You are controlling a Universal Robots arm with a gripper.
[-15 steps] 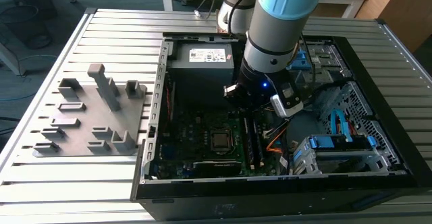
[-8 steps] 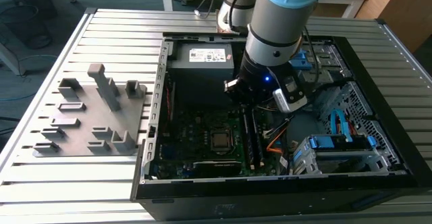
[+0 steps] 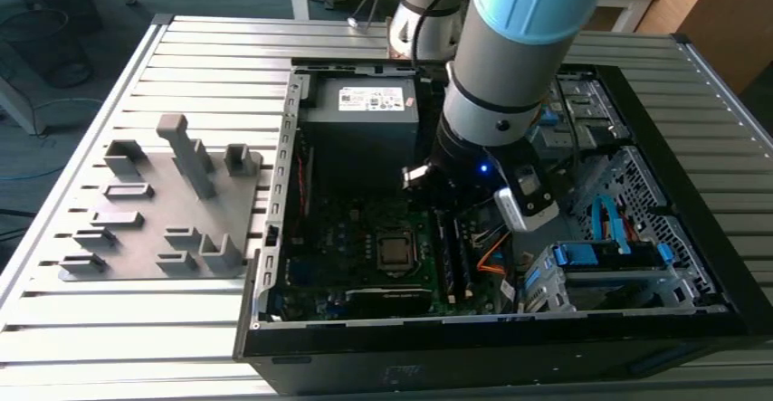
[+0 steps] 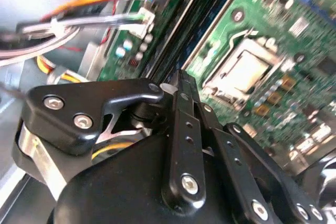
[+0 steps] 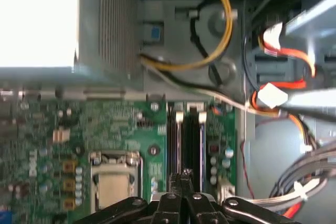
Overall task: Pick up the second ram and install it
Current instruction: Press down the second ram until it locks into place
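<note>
My gripper (image 5: 186,174) hangs low inside the open computer case, right above the two long black memory slots (image 5: 185,135) beside the CPU socket (image 5: 114,182). Its two black fingers are pressed together with nothing showing between them, as the second wrist view also shows for the gripper (image 4: 181,77). Dark modules appear to stand in the slots; I take the strip under the fingertips for the second ram (image 5: 195,140), though I cannot tell how it sits. In the exterior view the arm's wrist (image 3: 490,170) covers the upper end of the slots (image 3: 450,261).
The case (image 3: 278,193) lies open on a slatted metal table. A grey fixture plate (image 3: 169,211) with blocks lies at the exterior view's left. The power supply (image 3: 362,111), orange and yellow cables (image 5: 220,35) and the blue drive cage (image 3: 604,256) crowd around the slots.
</note>
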